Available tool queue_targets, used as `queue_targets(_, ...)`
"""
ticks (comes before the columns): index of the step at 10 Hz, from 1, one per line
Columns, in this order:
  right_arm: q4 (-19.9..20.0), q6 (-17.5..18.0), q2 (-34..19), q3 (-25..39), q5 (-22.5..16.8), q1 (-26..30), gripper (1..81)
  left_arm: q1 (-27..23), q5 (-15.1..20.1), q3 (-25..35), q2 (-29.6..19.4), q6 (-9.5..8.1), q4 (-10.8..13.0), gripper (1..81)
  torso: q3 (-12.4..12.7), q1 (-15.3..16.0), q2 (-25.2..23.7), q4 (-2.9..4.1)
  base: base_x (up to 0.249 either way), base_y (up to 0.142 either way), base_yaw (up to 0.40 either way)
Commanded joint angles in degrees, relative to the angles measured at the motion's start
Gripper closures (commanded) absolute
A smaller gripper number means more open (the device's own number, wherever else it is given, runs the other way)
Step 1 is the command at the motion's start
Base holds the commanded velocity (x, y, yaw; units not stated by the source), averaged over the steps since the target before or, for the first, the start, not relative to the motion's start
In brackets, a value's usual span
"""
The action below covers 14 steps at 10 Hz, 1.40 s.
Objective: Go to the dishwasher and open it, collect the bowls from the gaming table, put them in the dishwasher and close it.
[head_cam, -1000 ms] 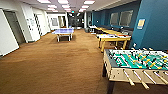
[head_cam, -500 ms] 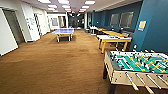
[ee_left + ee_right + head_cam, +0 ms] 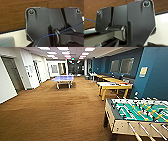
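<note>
The gaming table (image 3: 113, 85), long with a white top and yellowish wood edge and legs, stands at the right of the hall by the blue wall, some way ahead. Small reddish-orange patches (image 3: 124, 83) lie near its far right end; they are too blurred to tell as bowls. The dishwasher is out of view. In both wrist views the robot's own dark plate hangs above brown carpet (image 3: 13, 13) and a pale part of the robot's base (image 3: 161, 28).
A table-football table (image 3: 136, 113) with a green field and rods stands close at the right front. A blue table-tennis table (image 3: 63, 78) sits far ahead at the centre-left. More tables line the blue wall. Doors run along the white left wall. Brown carpet (image 3: 57, 112) spreads ahead.
The head view has shifted only slightly, so the camera has barely moved. Nothing in the room has moved.
</note>
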Motion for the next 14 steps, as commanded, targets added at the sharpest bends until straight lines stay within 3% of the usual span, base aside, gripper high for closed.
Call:
queue_targets(1,0.26,-0.25,0.34,0.26,-3.3,2.48,1.0,-2.85,2.83,-0.17,-0.64,0.4,0.26,1.0,0.0,0.0,0.0,0.0,0.111,0.075,0.0)
queue_targets(3,0.26,-0.25,0.34,0.26,-3.21,2.48,1.0,-2.85,2.83,-0.17,-0.64,0.4,0.17,1.0,0.0,0.04,0.02,0.0,0.112,0.073,0.0)
queue_targets(14,0.26,-0.25,0.34,0.26,-3.21,2.48,1.0,-2.85,2.83,-0.17,-0.55,0.49,0.26,1.0,0.0,0.0,0.0,0.0,0.128,0.0,0.0)
